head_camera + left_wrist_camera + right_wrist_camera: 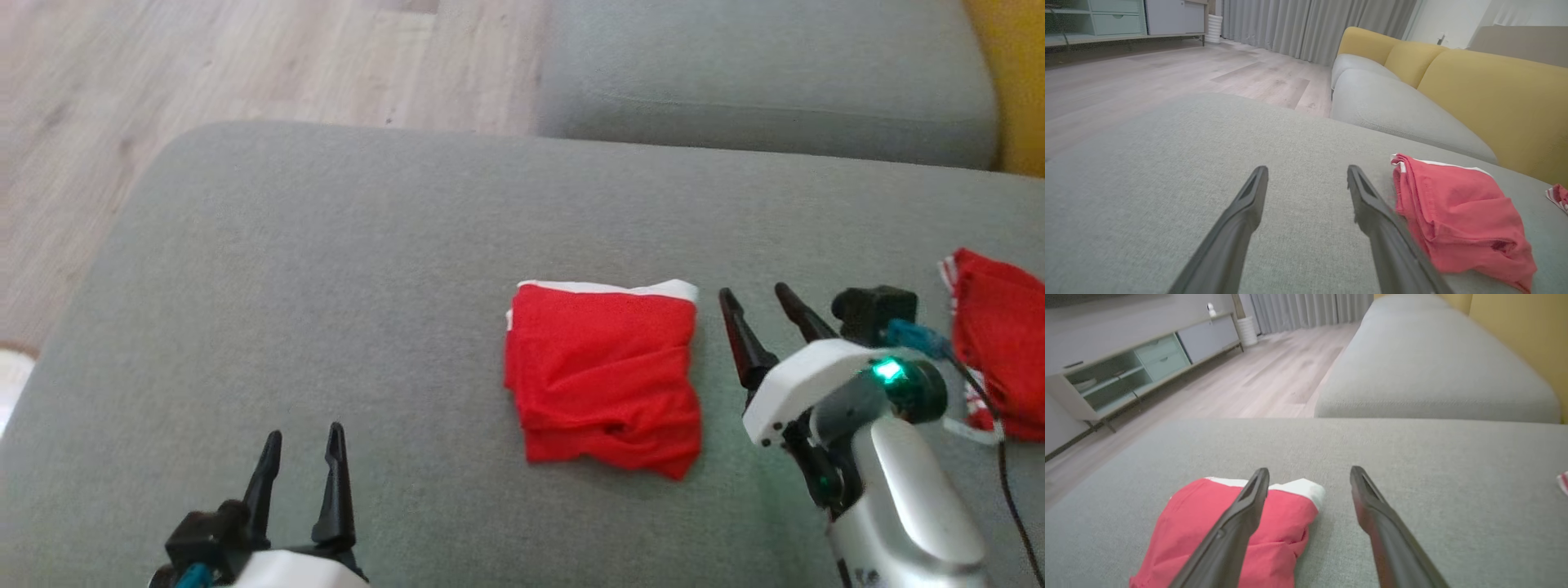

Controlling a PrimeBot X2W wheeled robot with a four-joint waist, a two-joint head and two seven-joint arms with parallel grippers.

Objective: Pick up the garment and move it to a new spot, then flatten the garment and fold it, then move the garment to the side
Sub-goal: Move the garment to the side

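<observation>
The garment (606, 376) is red with a white band along its far edge, folded into a rough square on the grey cushion (326, 286). It also lies at the right of the left wrist view, garment (1457, 212), and at the lower left of the right wrist view, garment (1216, 535). My right gripper (757, 298) hovers just right of it, open, nothing between the fingers. My left gripper (303, 437) stands open near the cushion's front edge, well to the garment's left.
A second red cloth with white stripes (1000, 359) lies at the cushion's right edge, behind my right wrist. Another grey cushion (759, 73) sits beyond, with a yellow backrest (1494, 90). Wooden floor (163, 73) lies off the left edge; a low cabinet (1147, 363) stands far off.
</observation>
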